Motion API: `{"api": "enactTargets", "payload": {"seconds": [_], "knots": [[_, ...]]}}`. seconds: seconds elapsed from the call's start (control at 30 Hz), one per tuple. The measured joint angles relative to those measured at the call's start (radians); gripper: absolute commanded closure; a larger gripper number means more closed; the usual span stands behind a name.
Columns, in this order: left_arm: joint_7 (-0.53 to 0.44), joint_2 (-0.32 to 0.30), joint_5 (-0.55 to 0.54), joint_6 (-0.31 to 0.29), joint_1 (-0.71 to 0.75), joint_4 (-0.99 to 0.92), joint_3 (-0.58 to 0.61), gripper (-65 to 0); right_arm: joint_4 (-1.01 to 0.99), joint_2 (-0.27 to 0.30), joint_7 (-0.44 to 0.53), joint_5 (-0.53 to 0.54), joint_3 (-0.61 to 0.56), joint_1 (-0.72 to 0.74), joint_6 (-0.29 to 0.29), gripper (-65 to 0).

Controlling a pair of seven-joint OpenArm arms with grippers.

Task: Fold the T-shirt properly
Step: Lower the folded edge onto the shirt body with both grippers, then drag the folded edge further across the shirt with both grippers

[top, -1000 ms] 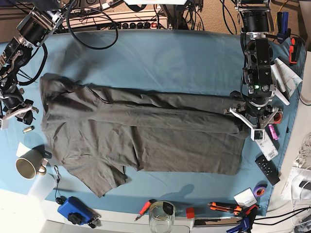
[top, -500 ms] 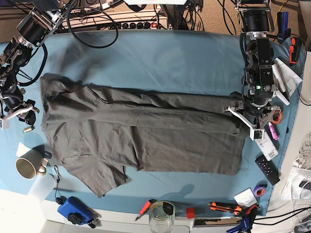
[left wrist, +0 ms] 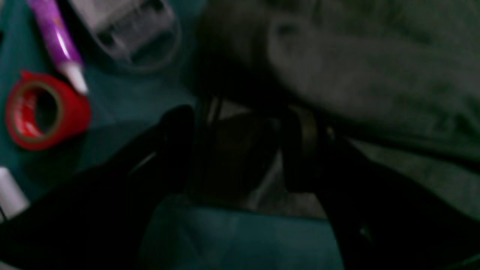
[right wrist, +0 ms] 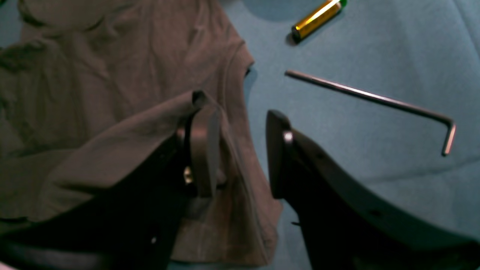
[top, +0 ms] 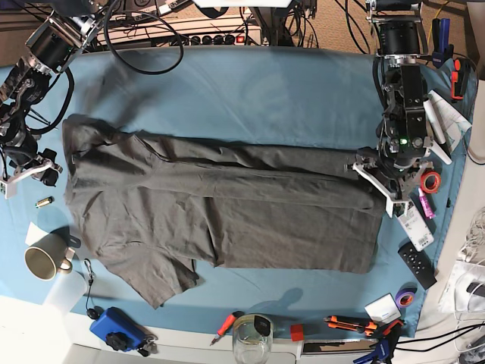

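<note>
Light blue cloth covers our worktop [top: 250,83], and along its near edge we see a glass jar [top: 251,339], a blue box [top: 116,328] and a mug [top: 44,260]. Farther in, the T-shirt [top: 220,205] lies spread across the middle. Our right fingers [right wrist: 236,146] stand open at its sleeve edge, beside a hex key [right wrist: 375,99] and a battery [right wrist: 317,17]. Our left fingers [left wrist: 240,146] stand partly open at the opposite edge, near a red tape roll [left wrist: 45,110]. We can read no writing anywhere.

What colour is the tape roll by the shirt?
The small tape roll is bright red, clearest in the left wrist view.
</note>
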Motion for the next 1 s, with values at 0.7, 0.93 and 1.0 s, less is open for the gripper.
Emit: {"api": "enactTargets", "payload": {"seconds": [0.7,0.93,1.0], "knots": [[0.031,-0.006,-0.104,-0.004,-0.042,-0.111,-0.081,-36.4,0.0,-0.002,-0.064,0.158,0.089,-0.117,-0.01,-21.8],[0.036,-0.006,-0.133,0.0,-0.044,-0.111,-0.082,-36.4,-0.047,0.0,-0.043,0.154,0.088,-0.109,-0.007,-21.7],[0.035,-0.006,-0.132,0.0,-0.044,-0.111,-0.083,-36.4,-0.11,0.0,-0.037,0.17,0.088,-0.108,-0.005,-21.7]]}}
